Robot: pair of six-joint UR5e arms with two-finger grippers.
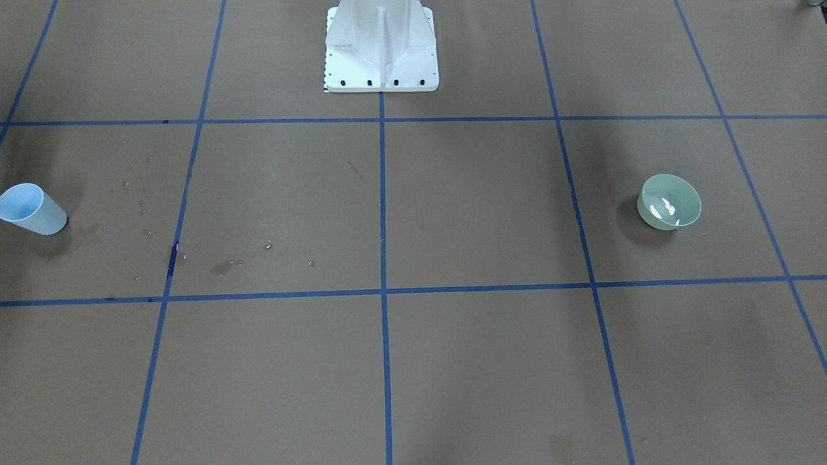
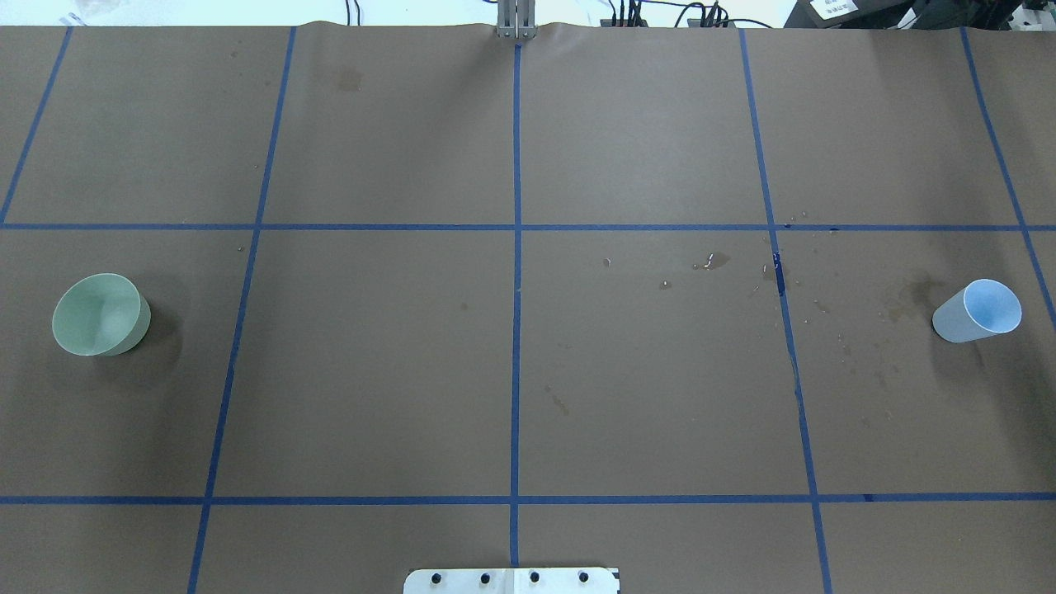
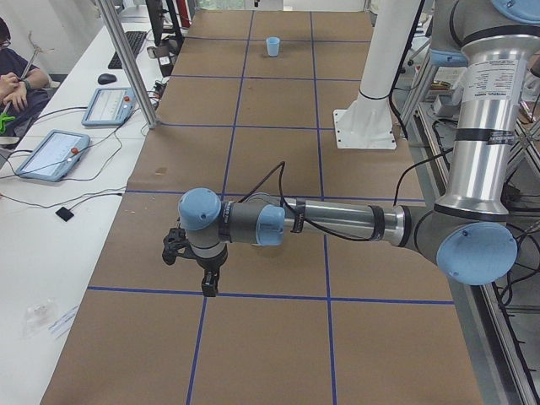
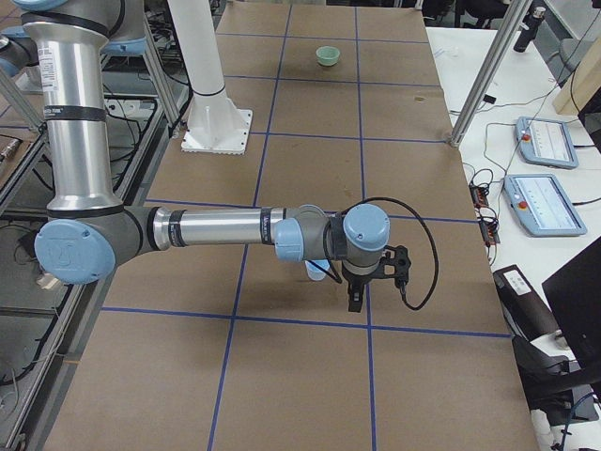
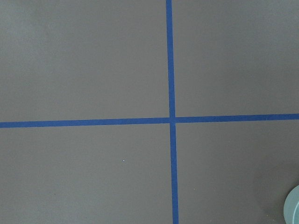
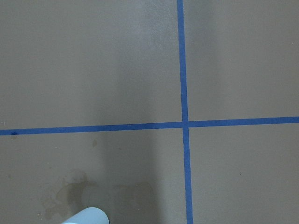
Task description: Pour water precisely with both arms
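Observation:
A pale green bowl (image 1: pixel 669 201) stands upright on the robot's left side of the table (image 2: pixel 99 314); white glints show inside it. A light blue cup (image 1: pixel 31 208) stands upright on the right side (image 2: pixel 979 311). I can make out water on the table. My left arm (image 3: pixel 337 224) holds its gripper (image 3: pixel 207 285) pointing down over the table; the bowl's rim (image 5: pixel 293 210) edges the left wrist view. My right arm (image 4: pixel 216 228) holds its gripper (image 4: pixel 355 301) pointing down beside the cup (image 4: pixel 317 271); the cup's rim (image 6: pixel 88 216) shows in the right wrist view. I cannot tell either gripper's state.
The white pedestal base (image 1: pixel 381 51) stands at the table's robot edge. Wet stains and droplets (image 2: pixel 718 261) lie right of centre and near the cup (image 6: pixel 70 191). Blue tape lines grid the brown table cover. Metal posts (image 3: pixel 126 59) and tablets (image 3: pixel 51 152) stand along the operators' side.

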